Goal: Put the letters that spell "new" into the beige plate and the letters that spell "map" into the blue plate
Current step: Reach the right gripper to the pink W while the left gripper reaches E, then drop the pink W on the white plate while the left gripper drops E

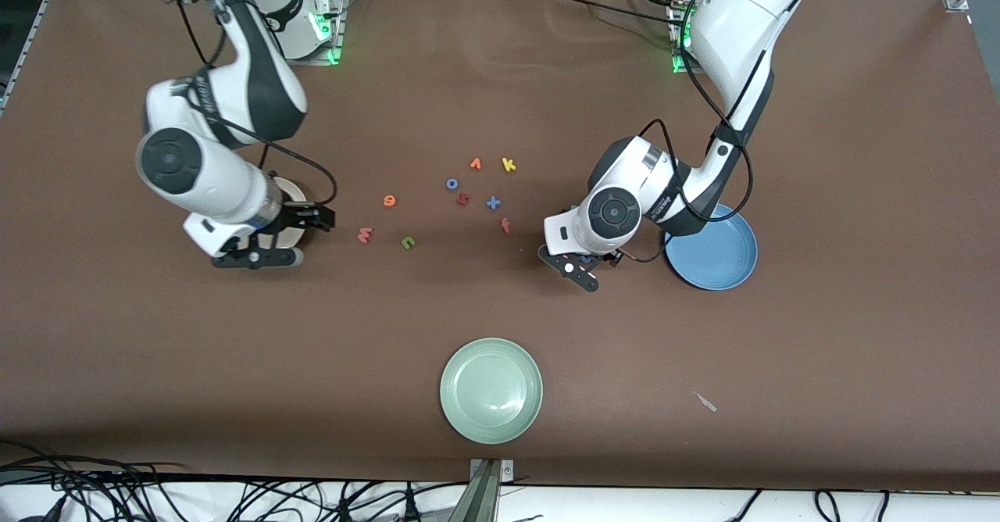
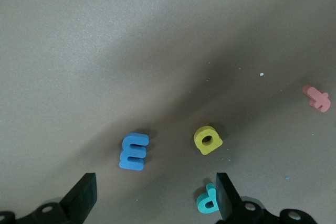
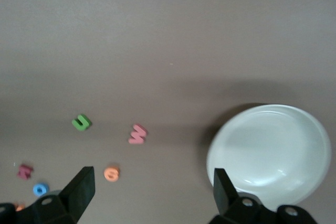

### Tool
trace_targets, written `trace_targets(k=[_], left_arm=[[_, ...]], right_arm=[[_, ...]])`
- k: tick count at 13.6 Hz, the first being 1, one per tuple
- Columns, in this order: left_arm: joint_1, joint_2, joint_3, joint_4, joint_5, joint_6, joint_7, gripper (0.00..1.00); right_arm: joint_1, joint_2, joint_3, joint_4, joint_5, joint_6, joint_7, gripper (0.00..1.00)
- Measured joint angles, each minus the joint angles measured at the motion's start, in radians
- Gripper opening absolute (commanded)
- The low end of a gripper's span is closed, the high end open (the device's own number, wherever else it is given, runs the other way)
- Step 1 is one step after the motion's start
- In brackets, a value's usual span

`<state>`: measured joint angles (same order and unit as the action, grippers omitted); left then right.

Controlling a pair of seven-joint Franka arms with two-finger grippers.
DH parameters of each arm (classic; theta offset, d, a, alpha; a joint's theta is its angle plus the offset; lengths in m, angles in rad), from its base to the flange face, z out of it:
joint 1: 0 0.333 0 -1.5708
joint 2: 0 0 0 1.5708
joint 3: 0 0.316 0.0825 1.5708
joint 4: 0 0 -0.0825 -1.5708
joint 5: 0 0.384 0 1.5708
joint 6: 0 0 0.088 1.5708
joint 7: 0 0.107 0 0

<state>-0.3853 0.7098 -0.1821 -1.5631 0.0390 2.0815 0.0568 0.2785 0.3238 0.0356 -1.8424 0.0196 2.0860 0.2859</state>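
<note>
L gripper [image 2: 153,195] spread over m [image 2: 134,151], a [image 2: 208,139], p [image 2: 206,199]. R gripper [image 3: 151,192] spread, empty, by beige plate [image 3: 270,153]; n [image 3: 81,123], w [image 3: 137,134], e [image 3: 111,173] on surface.

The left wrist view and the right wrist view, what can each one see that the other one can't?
Only the left wrist view shows the blue m, the yellow a, the teal p and the red f, with the left gripper open over them.

Only the right wrist view shows the beige plate, the green n, the pink w, the orange e and the right gripper, open.

Both show the brown table.
</note>
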Motion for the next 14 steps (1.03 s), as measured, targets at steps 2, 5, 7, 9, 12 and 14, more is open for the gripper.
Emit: trace_targets(k=[2, 5, 7, 9, 12, 14], left_arm=[[0.004, 0.003, 0.001, -0.001, 0.063, 0.0, 0.018, 1.0], [0.006, 0.025, 0.002, -0.001, 0.077, 0.003, 0.052, 1.0], [0.004, 0.037, 0.002, -0.001, 0.077, 0.005, 0.058, 1.0], [0.001, 0.048, 0.0, -0.001, 0.077, 0.018, 0.061, 1.0], [0.0, 0.063, 0.0, -0.001, 0.089, 0.048, 0.075, 0.92], [0.0, 0.073, 0.001, -0.001, 0.116, 0.064, 0.091, 0.82]], right_arm=[[0.019, 0.005, 0.0, -0.138, 0.0, 0.203, 0.066, 1.0], [0.044, 0.05, 0.0, -0.242, -0.001, 0.354, 0.178, 1.0], [0.07, 0.086, 0.0, -0.25, -0.001, 0.372, 0.259, 1.0], [0.09, 0.112, 0.0, -0.251, -0.001, 0.392, 0.315, 1.0], [0.092, 0.151, -0.002, -0.252, -0.001, 0.422, 0.374, 1.0], [0.092, 0.164, -0.002, -0.252, -0.001, 0.425, 0.386, 0.99]])
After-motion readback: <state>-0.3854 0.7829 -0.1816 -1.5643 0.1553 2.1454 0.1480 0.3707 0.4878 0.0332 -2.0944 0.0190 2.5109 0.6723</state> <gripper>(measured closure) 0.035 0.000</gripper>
